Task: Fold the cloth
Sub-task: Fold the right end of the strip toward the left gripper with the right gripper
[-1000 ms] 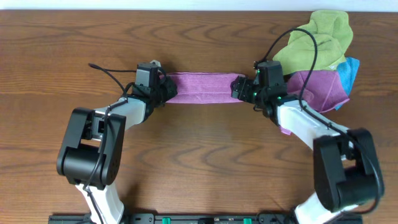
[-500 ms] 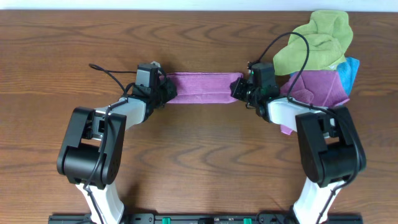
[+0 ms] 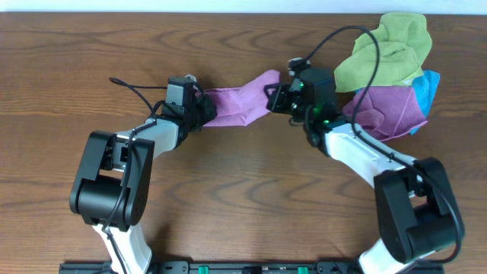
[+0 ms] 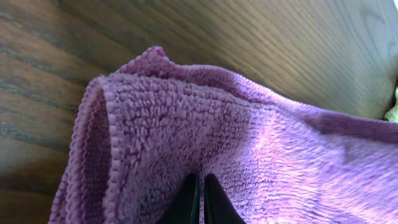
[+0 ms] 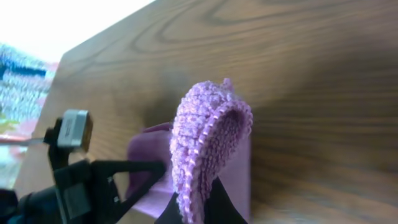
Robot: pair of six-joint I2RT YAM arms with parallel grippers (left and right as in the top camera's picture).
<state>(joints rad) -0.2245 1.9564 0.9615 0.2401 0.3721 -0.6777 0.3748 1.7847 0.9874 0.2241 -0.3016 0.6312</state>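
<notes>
Cloth (image 3: pixel 237 106) is pinched at both ends: left gripper (image 3: pixel 203 112) and right gripper (image 3: pixel 274 98) each clamp it. The raised right end's thin edge grip may slip, spoiling the fold.

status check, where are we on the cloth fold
Left gripper shut on purple cloth at its left end. Right gripper shut on the other end, raised. Fold not yet closed. Cloth pile at far right, apart from the fold.
</notes>
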